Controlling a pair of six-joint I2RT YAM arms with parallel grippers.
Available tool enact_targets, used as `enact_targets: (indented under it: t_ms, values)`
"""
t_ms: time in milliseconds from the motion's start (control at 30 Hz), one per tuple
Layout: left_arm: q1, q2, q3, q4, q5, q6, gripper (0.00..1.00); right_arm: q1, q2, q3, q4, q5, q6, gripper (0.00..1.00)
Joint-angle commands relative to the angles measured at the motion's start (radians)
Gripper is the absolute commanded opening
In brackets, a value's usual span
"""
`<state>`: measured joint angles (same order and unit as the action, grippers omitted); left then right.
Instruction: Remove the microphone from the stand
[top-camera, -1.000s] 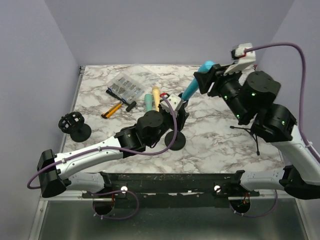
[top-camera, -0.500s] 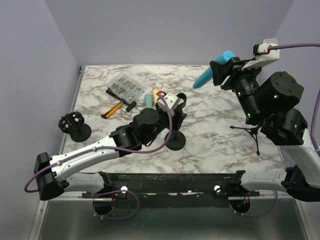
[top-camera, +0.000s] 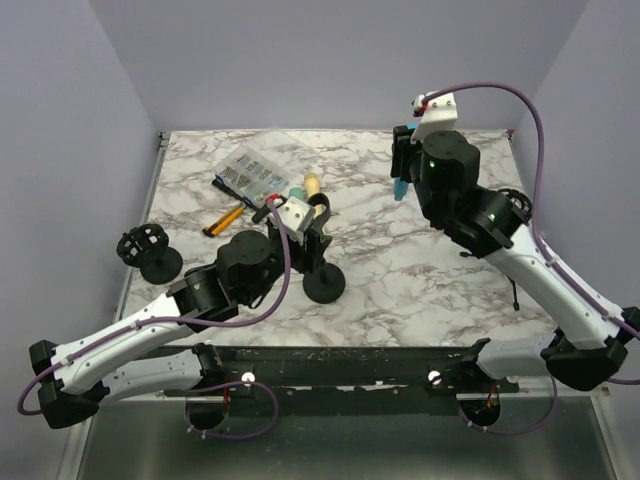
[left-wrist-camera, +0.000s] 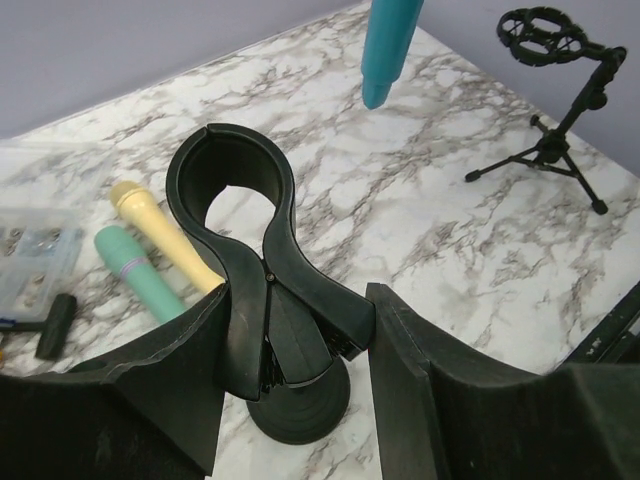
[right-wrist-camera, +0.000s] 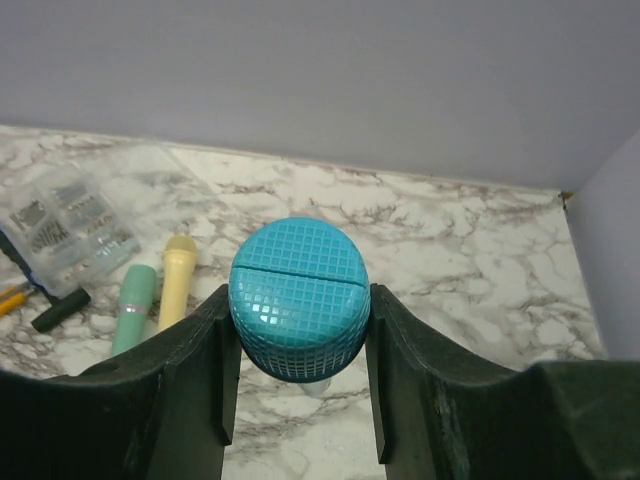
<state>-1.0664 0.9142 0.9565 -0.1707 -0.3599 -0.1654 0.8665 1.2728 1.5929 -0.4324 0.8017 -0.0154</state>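
Note:
The blue microphone (right-wrist-camera: 298, 290) hangs upright in the air, head up, with my right gripper (right-wrist-camera: 300, 335) shut on its head. From above, a bit of its head shows above the right gripper's fingers and its lower tip (top-camera: 399, 187) under them, over the far middle of the table. It is free of the stand (top-camera: 324, 282), a black round-based post with an empty clip (left-wrist-camera: 228, 175). My left gripper (left-wrist-camera: 295, 335) is shut on the clip's two levers, and the base (left-wrist-camera: 300, 405) rests on the marble. The microphone (left-wrist-camera: 388, 45) hangs beyond the clip.
A yellow microphone (top-camera: 312, 185) and a green one (top-camera: 297, 196) lie behind the stand. Next to them are a clear parts box (top-camera: 250, 172) and an orange-handled tool (top-camera: 225, 218). A black cage-topped stand (top-camera: 148, 250) is at the left edge. A tripod stand (left-wrist-camera: 560, 110) is at the right.
My right gripper has swung the blue microphone from tilted to upright and carried it left. My left arm has drawn the stand leftward and nearer.

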Motion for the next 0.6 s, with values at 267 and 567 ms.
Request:
enact_targets:
  t_ms: [267, 567]
  values:
    - [0.062, -0.193, -0.050, -0.166, -0.146, -0.016, 0.00, -0.267, 0.388, 0.051, -0.185, -0.682, 0.251, 0.01]
    - [0.074, -0.249, 0.008, -0.312, -0.121, -0.033, 0.00, -0.312, 0.669, 0.179, -0.157, -0.834, 0.305, 0.01]
